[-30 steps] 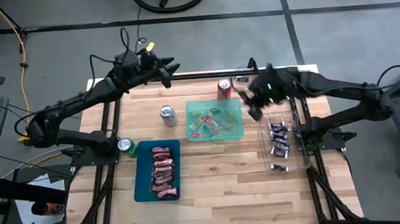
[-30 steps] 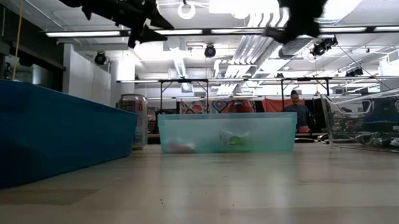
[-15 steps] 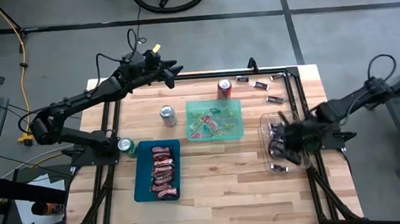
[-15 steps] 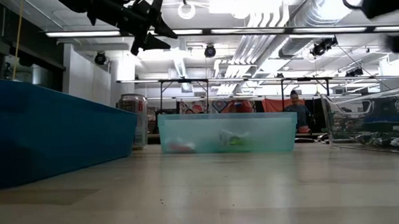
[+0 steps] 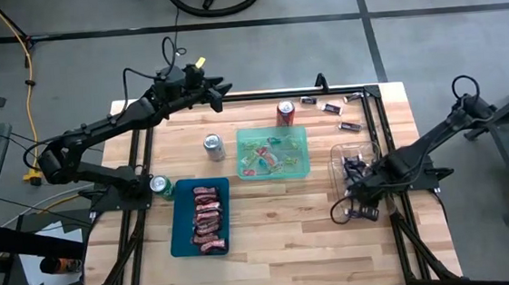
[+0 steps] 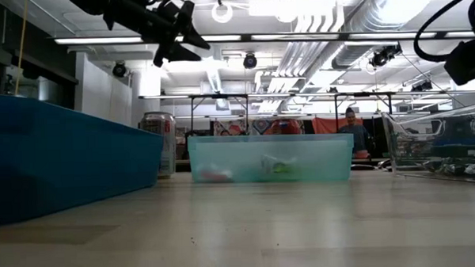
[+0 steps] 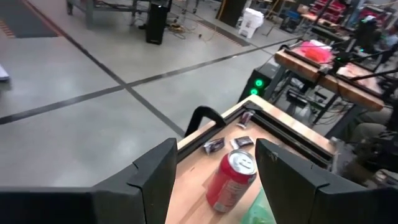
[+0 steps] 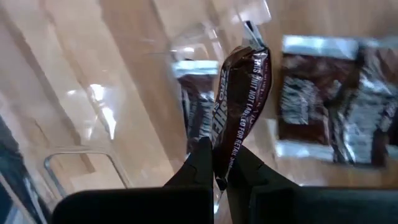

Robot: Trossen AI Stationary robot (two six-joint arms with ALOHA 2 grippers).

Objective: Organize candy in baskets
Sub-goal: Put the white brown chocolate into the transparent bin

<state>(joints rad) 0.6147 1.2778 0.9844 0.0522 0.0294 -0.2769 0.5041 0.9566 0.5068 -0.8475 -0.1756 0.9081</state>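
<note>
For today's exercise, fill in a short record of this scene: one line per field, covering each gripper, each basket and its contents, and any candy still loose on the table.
Left gripper: open, empty, raised over the table's far edge near the red can
Right gripper: shut on a dark candy bar, over the clear basket
Teal basket: red/pink candies
Green basket: mixed bright candies
Clear basket: dark mini bars
Loose candy: a few dark pieces at the table's far right edge
Silver can: upright, beside the green basket
Green can: beside the teal basket

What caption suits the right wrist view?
Right gripper fingers pinch a dark candy bar above the clear basket.
</note>
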